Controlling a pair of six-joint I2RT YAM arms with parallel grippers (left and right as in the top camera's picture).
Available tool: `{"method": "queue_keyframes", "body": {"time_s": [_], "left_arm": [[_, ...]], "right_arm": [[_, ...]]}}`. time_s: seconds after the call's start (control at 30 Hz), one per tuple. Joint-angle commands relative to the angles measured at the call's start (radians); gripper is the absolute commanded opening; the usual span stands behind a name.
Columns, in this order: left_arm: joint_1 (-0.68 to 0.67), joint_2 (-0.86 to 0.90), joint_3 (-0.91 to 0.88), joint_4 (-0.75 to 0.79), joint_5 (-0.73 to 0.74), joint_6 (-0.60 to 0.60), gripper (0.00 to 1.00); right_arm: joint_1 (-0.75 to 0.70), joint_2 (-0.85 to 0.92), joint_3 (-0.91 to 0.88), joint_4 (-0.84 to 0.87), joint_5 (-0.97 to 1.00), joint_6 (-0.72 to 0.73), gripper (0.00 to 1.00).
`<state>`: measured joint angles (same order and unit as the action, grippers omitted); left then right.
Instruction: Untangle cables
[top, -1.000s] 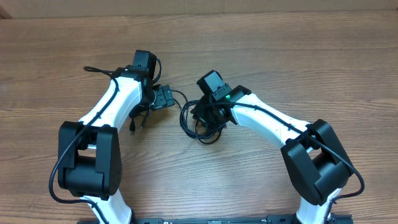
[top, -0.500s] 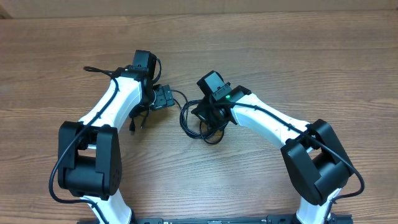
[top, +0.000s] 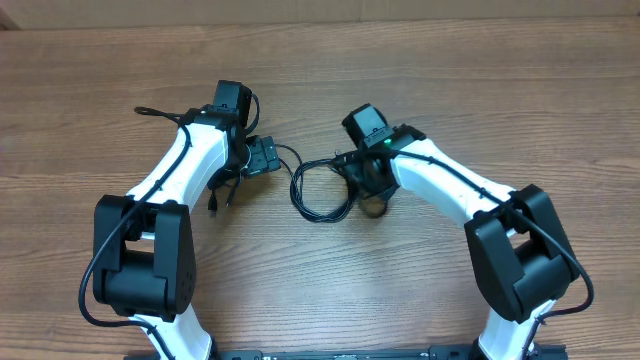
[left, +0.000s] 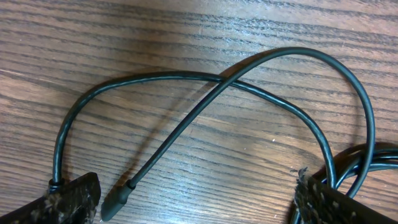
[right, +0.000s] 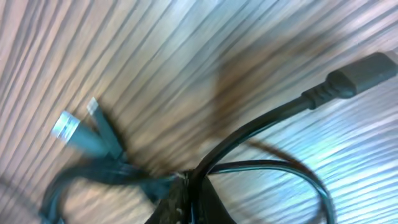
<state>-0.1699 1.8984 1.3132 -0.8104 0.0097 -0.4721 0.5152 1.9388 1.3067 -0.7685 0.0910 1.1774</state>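
The cables are thin black cords. In the overhead view one loop lies on the table between the two arms. A dark bunch hangs under my right gripper. My right gripper is shut on a cord, which runs up to a black plug; a silver-tipped connector lies blurred at the left. My left gripper is open and low over the table. Its fingers stand wide apart around two crossing strands and a small plug end, gripping neither.
A short loose cord end lies beside the left arm. The robot's own thicker cable sticks out behind the left arm. The wooden table runs to the back edge, with a plain wall strip beyond.
My right gripper has shut on the cords and moved right and back, dragging the bunch along but leaving the loop about as it was. The left arm has stayed still.
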Motion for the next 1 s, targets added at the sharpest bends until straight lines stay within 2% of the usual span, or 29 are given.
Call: {"method": "queue_keyframes", "body": {"time_s": [0.0,0.23,0.6,0.77,0.97], "left_arm": [[0.001,-0.007,-0.009,0.004,-0.017,-0.003,0.99],[0.001,-0.007,-0.009,0.004,-0.017,-0.003,1.00],[0.001,-0.007,-0.009,0.004,-0.018,-0.003,1.00],[0.001,-0.007,-0.009,0.004,-0.017,-0.003,1.00],[0.001,-0.007,-0.009,0.004,-0.018,-0.003,1.00]], "right_arm": [[-0.035,0.003,-0.012,-0.026,0.157,0.001,0.04],[-0.084,0.003,-0.012,-0.066,0.219,0.001,0.04],[-0.085,0.003,-0.012,-0.076,0.257,0.000,0.05],[-0.085,0.003,-0.012,-0.076,0.257,0.000,0.17],[-0.085,0.003,-0.012,-0.076,0.257,0.000,0.18]]}}
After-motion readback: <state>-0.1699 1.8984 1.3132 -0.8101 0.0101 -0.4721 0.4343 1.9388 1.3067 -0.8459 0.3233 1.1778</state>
